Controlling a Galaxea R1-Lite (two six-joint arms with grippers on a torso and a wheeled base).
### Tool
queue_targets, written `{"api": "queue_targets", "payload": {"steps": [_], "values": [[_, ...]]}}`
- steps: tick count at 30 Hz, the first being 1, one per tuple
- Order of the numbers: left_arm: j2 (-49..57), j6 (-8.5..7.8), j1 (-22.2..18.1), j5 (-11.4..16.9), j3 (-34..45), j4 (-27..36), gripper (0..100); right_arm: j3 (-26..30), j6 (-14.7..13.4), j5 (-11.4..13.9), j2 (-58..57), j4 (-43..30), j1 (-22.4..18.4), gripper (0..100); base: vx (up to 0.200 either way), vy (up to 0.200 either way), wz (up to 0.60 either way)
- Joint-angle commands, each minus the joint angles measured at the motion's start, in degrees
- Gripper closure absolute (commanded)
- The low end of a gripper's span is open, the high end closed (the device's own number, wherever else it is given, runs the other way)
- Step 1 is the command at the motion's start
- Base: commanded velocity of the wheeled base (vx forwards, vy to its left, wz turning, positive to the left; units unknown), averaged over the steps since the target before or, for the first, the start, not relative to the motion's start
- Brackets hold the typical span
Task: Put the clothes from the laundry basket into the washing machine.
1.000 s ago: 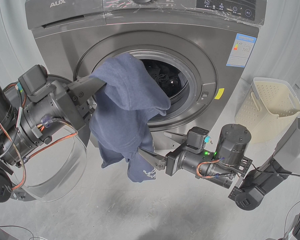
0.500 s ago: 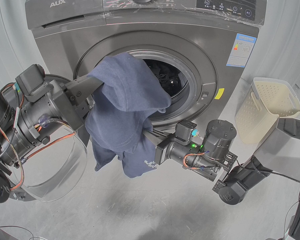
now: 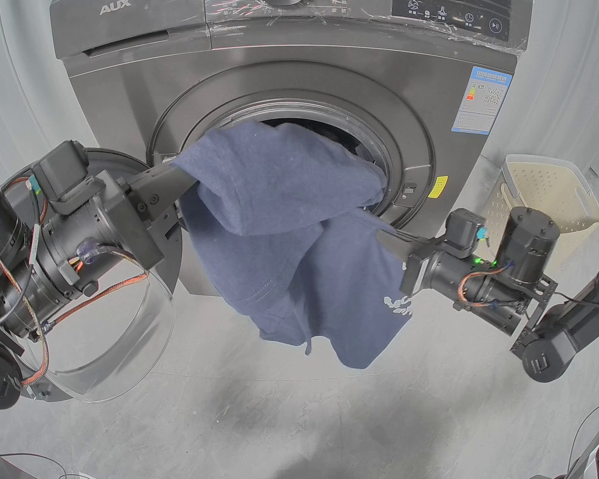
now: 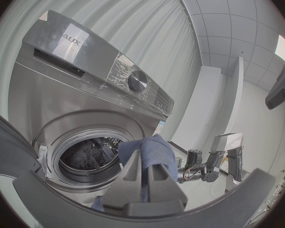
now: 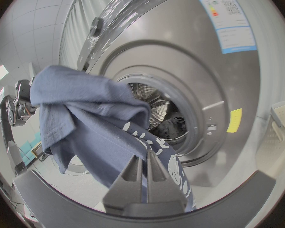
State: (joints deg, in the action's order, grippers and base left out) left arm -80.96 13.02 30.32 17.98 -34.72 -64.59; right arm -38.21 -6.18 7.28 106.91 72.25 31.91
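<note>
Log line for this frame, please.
left tool: shut on shirt | right tool: shut on shirt | shirt: spread across washer opening

Left arm [image 3: 66, 247]: black cylindrical housings, orange braided cable [image 3: 106, 291], small box [image 3: 63, 167] on top. Right arm [image 3: 506, 267]: same build, green light [image 3: 476, 259]. Fingers [image 4: 131, 171] dark grey, wedge-shaped, screws at base.

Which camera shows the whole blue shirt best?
The head view: the blue shirt hangs spread between the left pincer and the right pincer, in front of the washing machine. The left wrist view shows a bunched bit; the right wrist view shows a draped part with white print.
</note>
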Motion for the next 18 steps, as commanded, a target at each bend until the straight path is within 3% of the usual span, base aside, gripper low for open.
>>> {"api": "queue_targets", "payload": {"steps": [1, 6, 12, 18], "values": [[-0.08, 0.16, -1.14, -0.05, 0.62, -0.45, 100, 2.61, -0.06, -0.16, -6.01, -1.94, -4.14, 100, 0.000, 0.000, 0.00], [0.36, 1.66, -1.75, 0.04, 1.32, -0.45, 100, 3.66, -0.06, -0.77, -6.45, -2.38, -5.81, 100, 0.000, 0.000, 0.00], [0.01, 2.36, -1.93, -0.05, 0.88, -0.45, 100, 6.92, 0.12, -1.13, -7.51, -2.56, -5.72, 100, 0.000, 0.000, 0.00], [-0.08, 4.73, -1.75, 0.04, -0.61, -0.45, 100, 11.75, 0.29, -0.60, -8.03, -1.77, -1.94, 100, 0.000, 0.000, 0.00]]}}
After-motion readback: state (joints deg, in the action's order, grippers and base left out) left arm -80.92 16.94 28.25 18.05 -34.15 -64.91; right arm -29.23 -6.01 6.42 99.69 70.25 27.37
